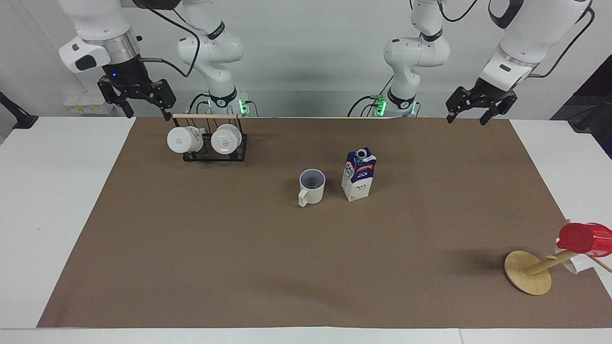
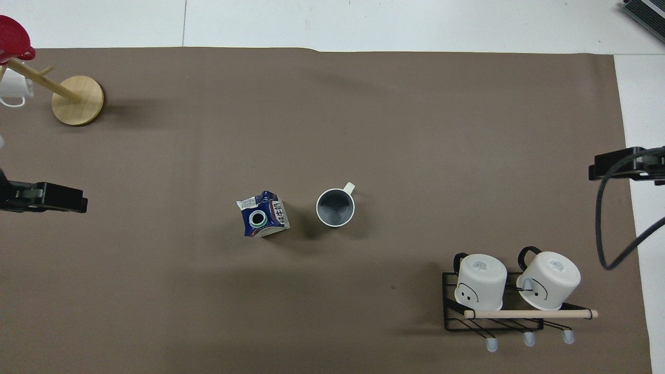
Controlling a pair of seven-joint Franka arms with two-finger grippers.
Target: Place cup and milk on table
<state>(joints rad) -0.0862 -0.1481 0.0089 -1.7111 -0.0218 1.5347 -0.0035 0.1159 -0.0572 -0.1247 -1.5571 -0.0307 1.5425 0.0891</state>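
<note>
The cream-white cup [image 1: 311,187] [image 2: 335,208] stands upright in the middle of the brown mat on the table [image 1: 287,267] [image 2: 395,114], its handle pointing away from the robots. Beside it, toward the left arm's end, the blue and white milk [image 1: 358,174] [image 2: 262,214] carton stands upright. My left gripper [image 1: 466,119] [image 2: 78,197] hangs open and empty over the mat toward the left arm's end, well away from the milk. My right gripper [image 1: 148,114] [image 2: 597,169] hangs open and empty over the mat's corner beside the mug rack.
A black wire rack [image 1: 213,154] [image 2: 493,322] holds two white mugs near the right arm's end. A wooden mug tree [image 1: 528,272] [image 2: 78,92] with a red cup [image 1: 583,238] [image 2: 13,39] leans at the mat's corner on the left arm's side.
</note>
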